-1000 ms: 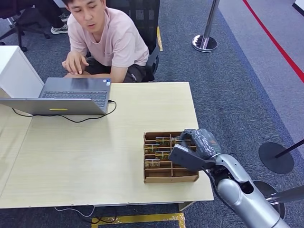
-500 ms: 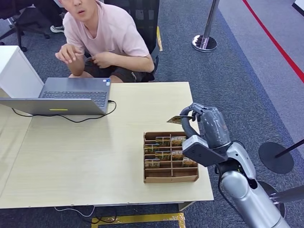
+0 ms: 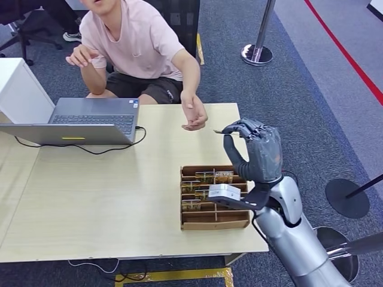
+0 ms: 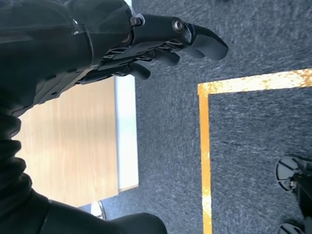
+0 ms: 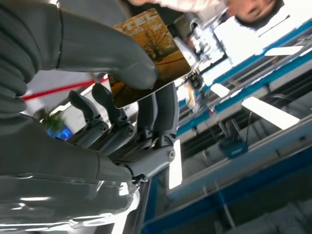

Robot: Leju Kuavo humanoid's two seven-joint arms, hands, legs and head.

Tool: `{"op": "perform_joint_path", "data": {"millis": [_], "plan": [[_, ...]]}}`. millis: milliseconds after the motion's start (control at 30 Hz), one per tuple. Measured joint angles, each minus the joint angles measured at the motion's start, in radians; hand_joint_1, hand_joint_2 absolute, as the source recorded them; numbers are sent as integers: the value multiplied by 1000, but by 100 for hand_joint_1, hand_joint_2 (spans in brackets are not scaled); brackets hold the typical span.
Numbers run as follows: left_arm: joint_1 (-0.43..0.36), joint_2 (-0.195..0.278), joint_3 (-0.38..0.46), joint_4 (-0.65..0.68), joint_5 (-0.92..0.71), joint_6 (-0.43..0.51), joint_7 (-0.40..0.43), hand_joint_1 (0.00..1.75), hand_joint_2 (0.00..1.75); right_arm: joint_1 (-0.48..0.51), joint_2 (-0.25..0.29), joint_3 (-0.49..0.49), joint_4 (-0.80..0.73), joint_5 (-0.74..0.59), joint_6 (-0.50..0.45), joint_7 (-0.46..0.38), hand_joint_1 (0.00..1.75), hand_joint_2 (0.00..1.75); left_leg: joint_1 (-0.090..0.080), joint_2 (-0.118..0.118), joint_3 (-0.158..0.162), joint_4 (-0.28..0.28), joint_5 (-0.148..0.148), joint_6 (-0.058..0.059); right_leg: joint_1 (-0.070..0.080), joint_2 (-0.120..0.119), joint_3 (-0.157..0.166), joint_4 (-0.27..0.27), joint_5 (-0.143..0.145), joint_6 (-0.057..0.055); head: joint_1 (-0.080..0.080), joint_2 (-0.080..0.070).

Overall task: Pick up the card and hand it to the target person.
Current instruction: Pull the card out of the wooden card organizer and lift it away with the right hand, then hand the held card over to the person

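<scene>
the right hand (image 3: 253,152) is dark grey with jointed fingers, on a polished silver arm (image 3: 293,239) with a black cable at the wrist. up close its thumb (image 5: 107,51) is thick, smooth grey. the left hand (image 4: 110,44) is glossy black, with a ribbed cover and small screws.

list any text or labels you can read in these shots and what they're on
Card held in the right hand: letters along its edge, cut off and too blurred to read.
Cards in the brown tray: print too small to read.
Laptop: small sticker, unreadable.
Nothing else legible.
</scene>
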State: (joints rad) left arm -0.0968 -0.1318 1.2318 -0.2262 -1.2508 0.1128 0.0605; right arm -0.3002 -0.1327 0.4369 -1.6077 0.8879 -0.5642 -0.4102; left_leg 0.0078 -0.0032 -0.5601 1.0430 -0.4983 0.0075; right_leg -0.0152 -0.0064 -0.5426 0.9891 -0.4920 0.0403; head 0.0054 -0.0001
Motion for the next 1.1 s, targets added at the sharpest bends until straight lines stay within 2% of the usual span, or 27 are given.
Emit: {"op": "perform_joint_path", "data": {"millis": [33, 100, 200, 267, 367, 500, 633, 733, 867, 1100], "plan": [[-2, 0, 0, 0, -6, 0, -2, 0, 175, -27, 30, 5, 80, 46, -58, -14, 152, 175, 0, 0, 0, 0, 0, -1, 0, 0, 0, 0, 0, 0, 0, 0], [-4, -1, 0, 0, -16, 0, -5, 0, 175, -75, 98, -7, 225, 153, -111, -48, 152, 175, 0, 0, 1, 0, 1, -1, 0, 0, 0, 1, 0, 0, 0, 0], [-4, -1, -1, 0, -24, 0, -7, 0, 175, -140, 207, -79, 401, 317, -124, -97, 152, 175, 1, 0, 1, 0, 2, -3, 1, 0, -1, 2, 0, -1, 0, 0], [-4, -1, -1, 0, -26, -1, -7, 0, 175, -184, 266, -136, 501, 382, -126, -95, 152, 175, 1, 0, 1, 0, 2, -3, 1, -1, -1, 3, 0, -1, 0, 0], [-4, 0, -2, 0, -38, -6, -7, 0, 175, -246, 319, -189, 625, 423, -127, -62, 152, 175, 1, 0, 1, 0, 2, -3, 1, 0, -1, 3, 0, -1, 0, 0], [-4, 0, -3, 0, -46, -12, -7, 0, 175, -299, 351, -221, 743, 451, -128, -26, 152, 175, 1, 0, 1, 0, 2, -3, 1, 0, -1, 3, 0, -1, 0, 0], [-4, 1, -4, 0, -55, -18, -9, 0, 175, -329, 364, -235, 814, 469, -129, 3, 0, 175, 1, 0, 1, 0, 2, -3, 1, 0, -1, 3, 0, -1, 0, 0], [-4, 1, -9, 0, -59, -20, -15, 0, 175, -345, 367, -238, 848, 479, -129, 20, 0, 175, 1, 0, 1, 0, 2, -3, 1, 0, -1, 3, 0, -1, 0, 0], [-4, 1, -10, 0, -56, -11, -17, 0, 0, -358, 368, -238, 879, 480, -129, 36, 0, 175, 1, 0, 1, 0, 2, -3, 1, 0, -1, 3, 0, -1, 0, 0], [-4, 1, -10, 0, -43, -7, -2, 0, 0, -399, 371, -255, 924, 408, -129, 26, 0, 175, 1, 0, 1, 0, 2, -3, 1, 0, -1, 3, 0, -1, 0, 0]]}}
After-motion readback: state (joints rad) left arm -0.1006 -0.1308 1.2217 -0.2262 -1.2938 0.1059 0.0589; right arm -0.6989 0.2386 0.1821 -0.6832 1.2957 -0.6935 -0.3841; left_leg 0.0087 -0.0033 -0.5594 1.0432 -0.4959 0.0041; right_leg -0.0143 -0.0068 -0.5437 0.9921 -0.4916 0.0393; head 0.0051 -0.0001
